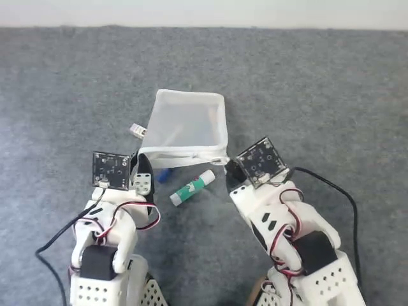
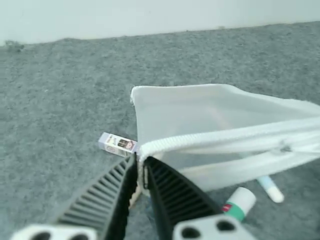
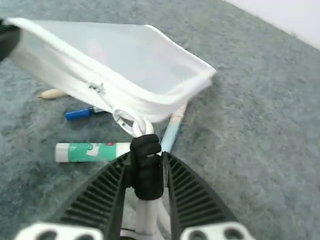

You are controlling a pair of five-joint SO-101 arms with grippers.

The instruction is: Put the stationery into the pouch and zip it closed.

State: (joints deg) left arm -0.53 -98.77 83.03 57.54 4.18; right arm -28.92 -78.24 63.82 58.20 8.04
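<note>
Tools: two, both engaged on the pouch.

Left tool [image 2: 140, 161]: jaws pressed together on one corner of the pouch [image 2: 210, 115], at the end of its zip band. Nothing else is in its hold.

Right tool [image 3: 146, 159]: jaws pinched on a black pull tab [image 3: 146, 147]. The tab joins the opposite end of the zip band by a white cord and a small ring.

Pouch: white and translucent, held stretched between the two tools, with its far part resting on the grey bench [image 1: 319, 83]. No contents can be made out through the fabric. The slider [image 2: 285, 148] sits near the right tool's end. The two zip bands look parted in the left wrist view, so the mouth is judged open, though not with certainty.

Stationery, all lying on the bench outside the pouch:
- glue stick [image 1: 191, 187], just in front of the pouch, between the two tools
- blue pen [image 1: 164, 175], at the pouch's near edge beside the left tool
- light-blue pen [image 3: 172, 130], partly beneath the pouch near the right tool
- pencil end [image 3: 52, 93], showing from under the zip band
- small box [image 1: 137, 131], just beside the pouch's left side

Progress, as a judgement: early. The pouch is secured at both ends and nothing more is done. Loading of every listed item is left. Closing the zip is also left, and the right tool's hold on the pull tab suits that last step.
</note>
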